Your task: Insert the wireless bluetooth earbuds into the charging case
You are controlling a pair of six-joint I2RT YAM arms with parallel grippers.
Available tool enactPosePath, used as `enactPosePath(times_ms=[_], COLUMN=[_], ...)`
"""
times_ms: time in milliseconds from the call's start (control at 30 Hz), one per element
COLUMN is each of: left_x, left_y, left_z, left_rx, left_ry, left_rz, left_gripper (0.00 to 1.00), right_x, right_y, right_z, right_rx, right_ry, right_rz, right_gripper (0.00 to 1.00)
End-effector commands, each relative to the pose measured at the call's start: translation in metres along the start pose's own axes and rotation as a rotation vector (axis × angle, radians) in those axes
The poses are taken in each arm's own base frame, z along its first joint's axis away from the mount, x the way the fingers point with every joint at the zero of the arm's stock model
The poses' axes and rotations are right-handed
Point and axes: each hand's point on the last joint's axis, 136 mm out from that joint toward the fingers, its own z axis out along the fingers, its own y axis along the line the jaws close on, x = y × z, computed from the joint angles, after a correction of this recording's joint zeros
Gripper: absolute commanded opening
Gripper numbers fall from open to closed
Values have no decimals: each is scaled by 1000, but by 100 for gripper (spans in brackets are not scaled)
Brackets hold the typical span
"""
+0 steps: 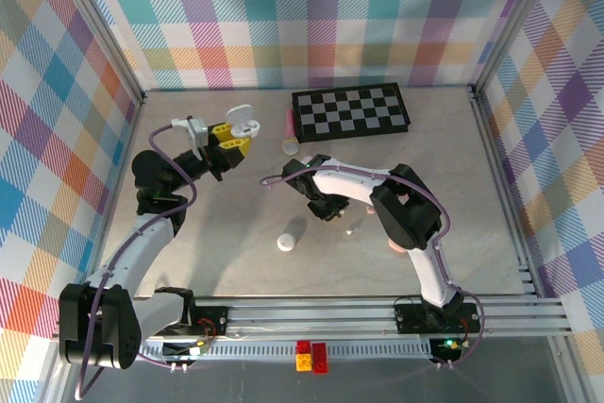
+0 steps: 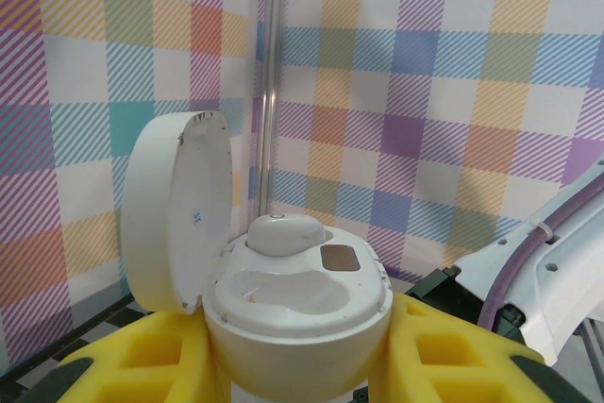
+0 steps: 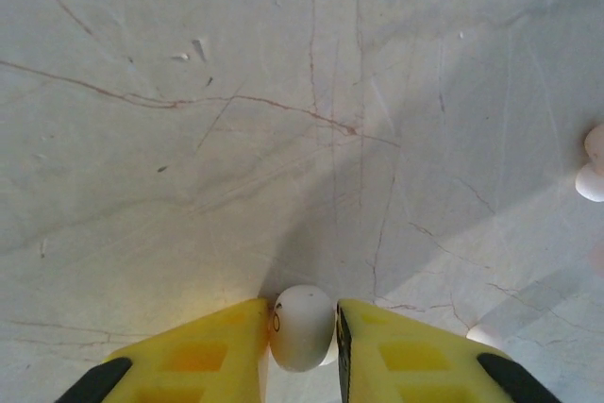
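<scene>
Earbud (image 3: 302, 327), white and rounded, is between the two yellow fingers (image 3: 198, 356) of the right tool (image 3: 302, 307). The fingers are closed on this earbud and touch it on both sides. The tool is low over the grey worktop (image 3: 283, 92), which has thin scratches, and I cannot tell if the earbud touches the surface. Near it, at the right edge of the right wrist view, a small pink and white object lies on the worktop. The case (image 2: 302, 304) is white and round, and the left tool (image 2: 297, 356) grips it between its yellow fingers and holds it up in the air, well apart from the right tool. Its lid (image 2: 179, 214) is open and stands upright on the left side. Inside the case a second bud (image 2: 281, 233) sits at the back, just beside a small brown square (image 2: 337, 257), and the hollow in front of it is bare. In the top view a white round object (image 1: 286, 243) lies on the worktop between the two arms, and a chessboard (image 1: 349, 112) lies at the far side near the checked wall.
</scene>
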Motion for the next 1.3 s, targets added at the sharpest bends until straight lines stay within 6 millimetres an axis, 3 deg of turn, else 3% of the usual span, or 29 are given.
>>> enactPosePath(times_ms=[0,267,467,667,933,1267], left_x=[-6,-6,-6,-4,10,34], left_y=[0,0,0,-5,-8,-22], left_z=[-3,-2,-3,-2,12,38], left_rx=[5,7,-2,-13,-21,2], left_ry=[-8,-8,-14,-9,16,52], left_rz=[36,34,55,96,133,190], left_gripper=[33,33,33,33,33,33], right_x=[-5,-5,-11,-9,3,10], right_y=[2,4,12,7,-19,-44], right_z=[3,2,-22,-62,-122,-225], right_rx=[15,-5,-138,-309,-553,-879], right_ry=[-3,-13,-119,-240,-410,-649], right_rz=[-36,-55,23,143,290,347], right_gripper=[24,20,20,20,20,19])
